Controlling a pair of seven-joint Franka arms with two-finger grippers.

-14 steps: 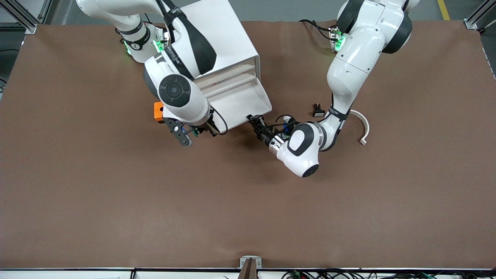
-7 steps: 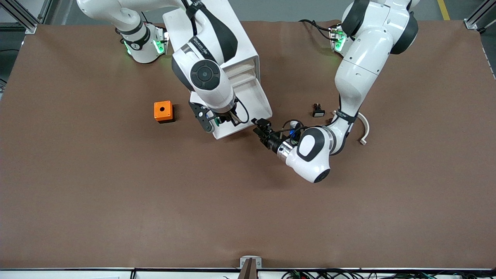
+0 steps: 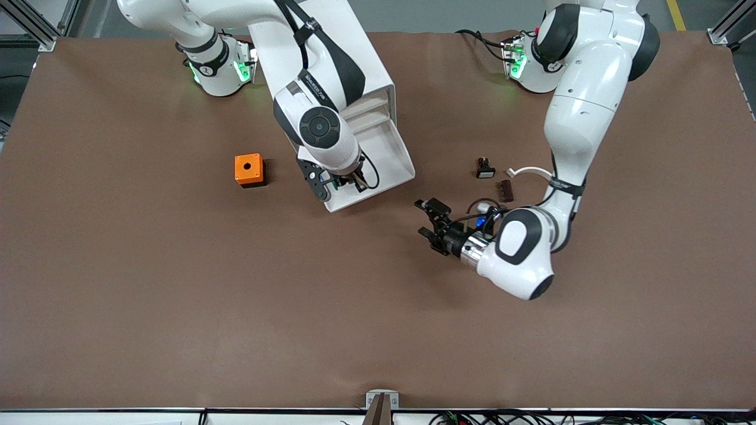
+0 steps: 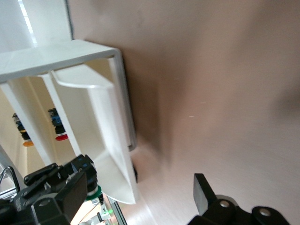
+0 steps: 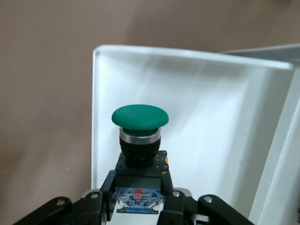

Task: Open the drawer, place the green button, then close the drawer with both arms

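Right end effector [image 3: 354, 184] grips the button [image 5: 140, 123], cap up, directly over the open drawer [image 3: 387, 154]. Left end effector [image 3: 430, 224] moves over the bench [image 3: 177, 307], fingers wide.

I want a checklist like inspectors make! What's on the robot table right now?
Surface: brown table, bare across its part nearest the front camera.
Job's things: drawer pulled out of the white cabinet; green button held over the drawer.
Clutter: orange box toward the right arm's end; black switch, small dark part and white curved piece toward the left arm's end.
Grippers: right gripper shut on the button; left gripper open, holding nothing, over bare table.
Cables: black cable by the left arm's base.
Surroundings: metal frame posts at the table's corners.
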